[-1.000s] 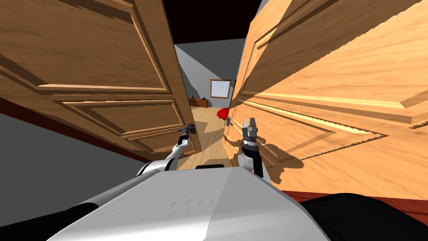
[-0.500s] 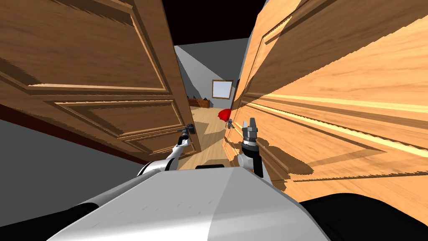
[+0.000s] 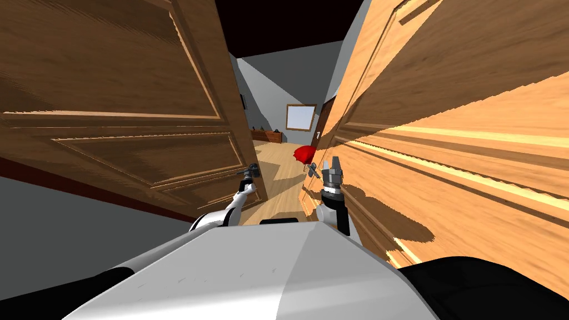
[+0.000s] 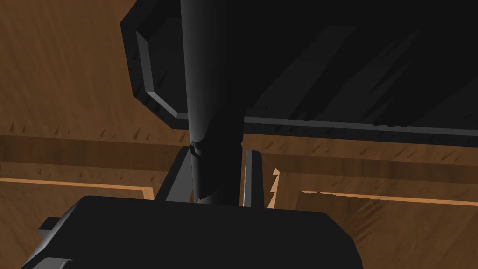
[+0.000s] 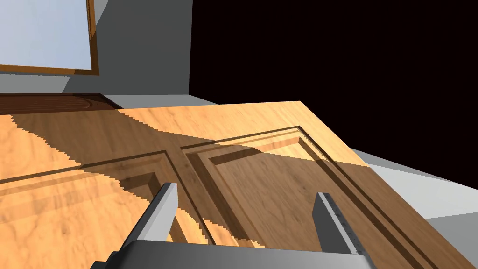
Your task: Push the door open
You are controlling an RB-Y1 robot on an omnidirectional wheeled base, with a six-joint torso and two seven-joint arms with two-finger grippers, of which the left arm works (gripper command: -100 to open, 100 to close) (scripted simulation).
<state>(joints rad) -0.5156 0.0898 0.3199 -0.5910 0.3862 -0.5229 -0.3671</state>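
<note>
Hold: left gripper (image 4: 215, 180) clamped on dark lever handle (image 4: 212, 93) of left door leaf (image 3: 139, 111), which lies straight ahead of it. Right gripper (image 3: 332, 165) has its fingers apart and empty, close along right door leaf (image 3: 444, 139) beside its handle (image 3: 312, 168); contact unclear. Both leaves ajar, angled away from the robot, gap between the arms. Red object (image 3: 304, 153) on floor beyond.

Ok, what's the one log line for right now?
left jaws: shut on dark door handle | right jaws: open, beside right door | left door: partly open | gap: red thing beyond
</note>
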